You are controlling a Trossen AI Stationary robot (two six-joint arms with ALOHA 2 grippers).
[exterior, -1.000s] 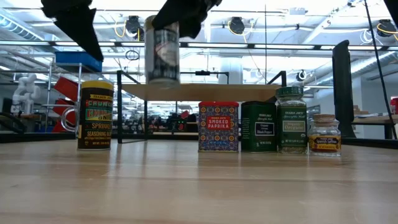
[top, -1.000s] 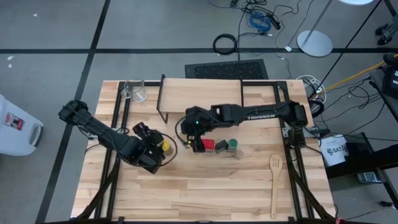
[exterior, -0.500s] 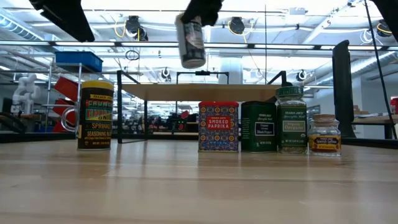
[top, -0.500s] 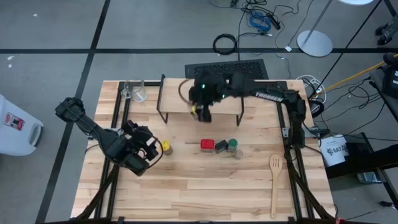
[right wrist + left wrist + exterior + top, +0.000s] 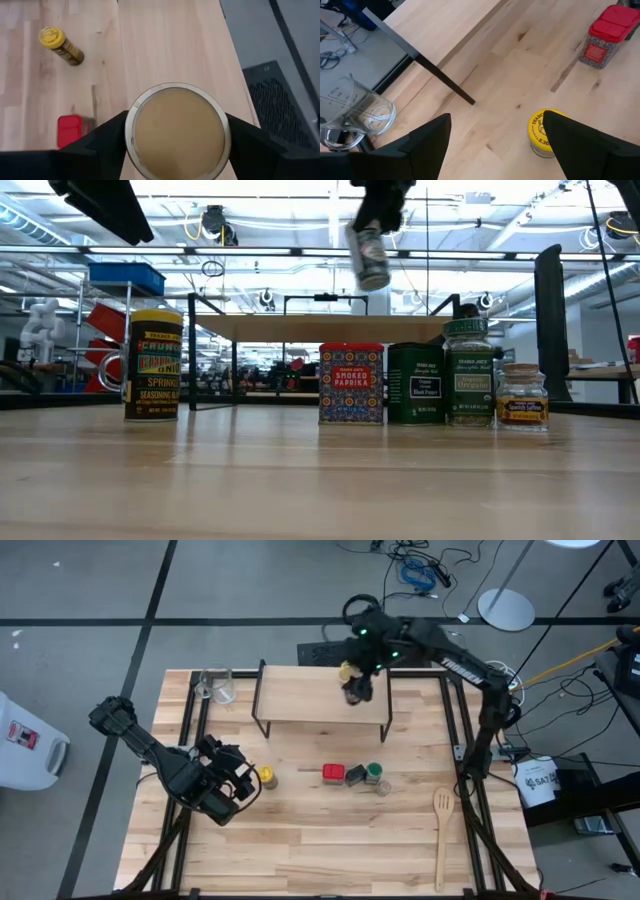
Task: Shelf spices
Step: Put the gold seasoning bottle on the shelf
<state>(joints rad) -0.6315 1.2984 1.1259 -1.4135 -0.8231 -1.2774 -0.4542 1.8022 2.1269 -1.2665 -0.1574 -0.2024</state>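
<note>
Wood on the shelf (image 5: 300,695) is bare; no spice sits there yet. Our right gripper (image 5: 357,683) holds the tan jar (image 5: 370,255) above its right end. Our left gripper (image 5: 232,783) waits open by the yellow jar (image 5: 265,776). Five spices stay on the bench (image 5: 300,840).

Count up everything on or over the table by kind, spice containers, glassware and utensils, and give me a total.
Spice containers: 6 (tan jar in the right gripper over the shelf; yellow jar, red tin, dark tin, green-lidded jar, tiny brown jar)
Glass cups: 1
Wooden spatulas: 1
Total: 8
</note>
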